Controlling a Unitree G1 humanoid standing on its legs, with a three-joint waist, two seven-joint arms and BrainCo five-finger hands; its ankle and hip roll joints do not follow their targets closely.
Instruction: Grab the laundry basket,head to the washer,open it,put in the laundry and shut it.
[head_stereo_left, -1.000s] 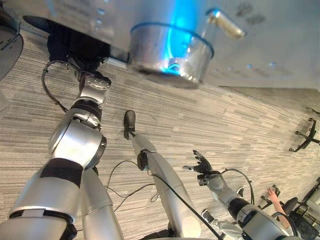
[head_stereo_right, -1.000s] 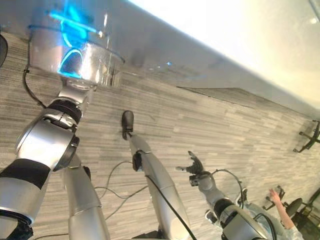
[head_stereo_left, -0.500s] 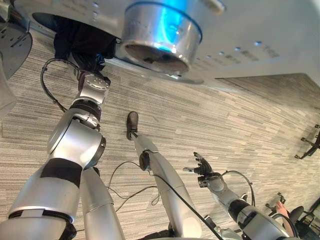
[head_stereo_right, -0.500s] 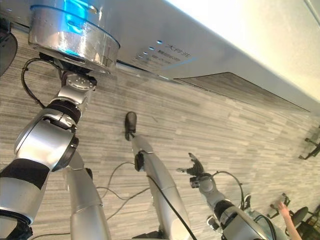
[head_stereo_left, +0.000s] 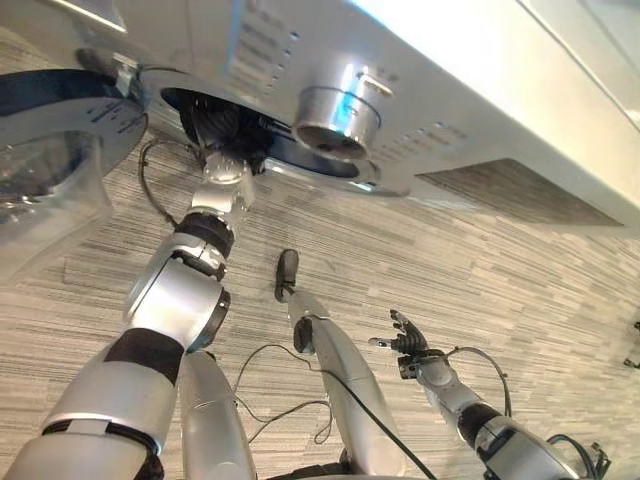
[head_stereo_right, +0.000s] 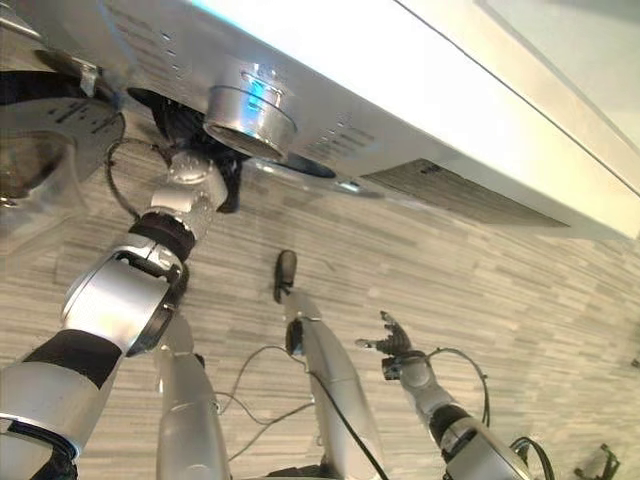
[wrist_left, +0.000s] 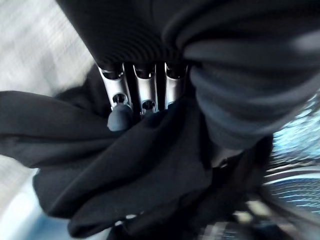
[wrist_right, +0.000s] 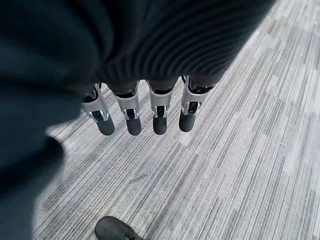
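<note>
The silver washer (head_stereo_left: 450, 90) stands in front of me, its round glass door (head_stereo_left: 50, 150) swung open to the left. My left arm reaches up into the dark drum opening (head_stereo_left: 300, 165). There my left hand (wrist_left: 142, 92) has its fingers curled into dark laundry (wrist_left: 140, 165), which hangs at the mouth of the opening (head_stereo_left: 210, 125). My right hand (head_stereo_left: 405, 335) is low on the right, away from the washer, with its fingers (wrist_right: 132, 110) spread and straight above the carpet, holding nothing.
A round silver knob (head_stereo_left: 335, 115) sticks out of the washer's panel just right of the opening. Grey striped carpet (wrist_right: 225, 165) covers the floor around me.
The camera has tilted, so the washer's open door now shows at the left. My left hand has moved up at the drum opening with the dark laundry. The right hand stays open.
</note>
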